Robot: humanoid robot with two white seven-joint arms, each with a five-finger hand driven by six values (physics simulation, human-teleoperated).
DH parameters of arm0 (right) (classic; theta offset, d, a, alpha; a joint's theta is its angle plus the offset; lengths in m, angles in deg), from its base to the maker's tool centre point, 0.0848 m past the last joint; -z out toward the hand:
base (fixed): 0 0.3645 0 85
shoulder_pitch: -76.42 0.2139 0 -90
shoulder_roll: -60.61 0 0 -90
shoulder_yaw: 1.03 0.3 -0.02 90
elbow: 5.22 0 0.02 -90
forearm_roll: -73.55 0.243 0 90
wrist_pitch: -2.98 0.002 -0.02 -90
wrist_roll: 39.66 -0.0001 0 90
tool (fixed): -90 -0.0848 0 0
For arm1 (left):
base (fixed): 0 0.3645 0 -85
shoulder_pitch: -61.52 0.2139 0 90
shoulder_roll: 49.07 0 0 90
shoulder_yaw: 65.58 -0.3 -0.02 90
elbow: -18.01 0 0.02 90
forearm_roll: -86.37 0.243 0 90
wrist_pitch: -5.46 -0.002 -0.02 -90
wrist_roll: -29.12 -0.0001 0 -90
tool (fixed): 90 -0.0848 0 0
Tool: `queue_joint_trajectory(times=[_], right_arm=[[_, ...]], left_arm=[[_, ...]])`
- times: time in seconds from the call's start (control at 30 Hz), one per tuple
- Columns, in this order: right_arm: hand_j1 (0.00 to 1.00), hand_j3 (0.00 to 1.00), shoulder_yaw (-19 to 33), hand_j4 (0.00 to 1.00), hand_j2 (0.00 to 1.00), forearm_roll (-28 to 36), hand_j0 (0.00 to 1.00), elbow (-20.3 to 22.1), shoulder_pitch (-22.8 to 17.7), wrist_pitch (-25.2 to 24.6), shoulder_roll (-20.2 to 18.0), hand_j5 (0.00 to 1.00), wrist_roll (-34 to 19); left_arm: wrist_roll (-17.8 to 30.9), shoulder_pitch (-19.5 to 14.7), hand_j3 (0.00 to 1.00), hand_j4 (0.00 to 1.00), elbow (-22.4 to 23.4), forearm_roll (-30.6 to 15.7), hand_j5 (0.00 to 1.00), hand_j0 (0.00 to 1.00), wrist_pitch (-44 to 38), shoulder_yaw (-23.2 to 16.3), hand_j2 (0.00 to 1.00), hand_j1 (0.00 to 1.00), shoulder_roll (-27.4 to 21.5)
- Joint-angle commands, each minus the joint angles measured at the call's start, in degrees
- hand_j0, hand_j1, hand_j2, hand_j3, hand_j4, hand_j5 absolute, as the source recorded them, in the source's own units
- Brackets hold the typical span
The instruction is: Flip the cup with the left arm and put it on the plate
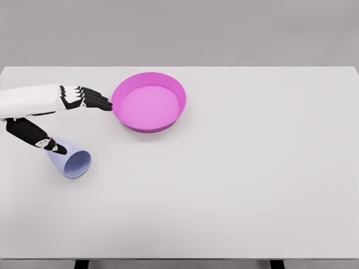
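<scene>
The left hand (61, 112) reaches in flat, fingers (92, 100) stretched toward the plate (175, 89), thumb (42, 140) dropped onto the cup (72, 161) — touching, not gripping, I'd say. The pale cup lies tipped on its side, mouth facing near-right, left of and nearer than the pink plate, seemingly ready for turning upright

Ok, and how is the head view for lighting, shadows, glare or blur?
Head view: flat, even light with no glare; only faint soft shadows under the pink plate and the lavender cup; edges slightly soft, most at the left hand; the white table shows no bending.
</scene>
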Motion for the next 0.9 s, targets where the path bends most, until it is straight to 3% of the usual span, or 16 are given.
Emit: queue_joint_trajectory(times=[0.0, 0.13, 0.3, 0.47, 0.53, 0.6, 0.87], right_arm=[[1.0, 1.0, -0.23, 1.0, 1.0, -0.22, 1.0, 0.28, 0.0, 0.13, 0.0, 1.0, -0.51], [1.0, 1.0, 0.2, 1.0, 1.0, 0.13, 1.0, -0.6, -2.46, -0.05, 0.0, 1.0, -0.07], [1.0, 1.0, 0.12, 1.0, 1.0, 0.13, 1.0, -0.52, -2.46, -0.05, 0.0, 1.0, -0.07], [1.0, 1.0, 0.03, 1.0, 1.0, 0.04, 1.0, -0.52, -2.46, -0.05, 0.0, 1.0, -0.07], [1.0, 1.0, -0.06, 1.0, 1.0, 0.04, 1.0, -0.52, -2.46, -0.05, 0.0, 1.0, -0.07], [1.0, 1.0, 0.03, 1.0, 1.0, 0.13, 1.0, -0.52, -2.46, -0.05, 0.0, 1.0, -0.16], [1.0, 1.0, -0.06, 1.0, 1.0, 0.13, 1.0, -0.52, -2.46, -0.05, 0.0, 1.0, -0.07]], left_arm=[[0.02, 0.24, 1.0, 1.0, -0.01, -0.43, 1.0, 1.0, 0.01, -0.24, 1.0, 1.0, -1.96], [0.02, 3.14, 1.0, 1.0, -0.01, -0.34, 1.0, 1.0, 0.01, 0.2, 1.0, 1.0, -6.88], [0.02, 8.33, 1.0, 1.0, 0.08, 0.71, 1.0, 1.0, 0.01, 0.64, 1.0, 1.0, -6.44], [-0.07, 8.42, 1.0, 1.0, 3.5, 1.24, 1.0, 1.0, 0.01, 0.82, 1.0, 1.0, -4.95], [-0.68, 8.42, 1.0, 1.0, 10.18, 5.36, 1.0, 1.0, 0.01, 0.55, 1.0, 1.0, -0.56], [-0.77, 8.42, 1.0, 1.0, 13.26, 7.74, 1.0, 1.0, 0.01, 0.29, 1.0, 1.0, 1.64], [-0.07, 8.68, 1.0, 1.0, 14.14, 12.22, 1.0, 1.0, 0.01, -0.33, 1.0, 1.0, 3.93]])
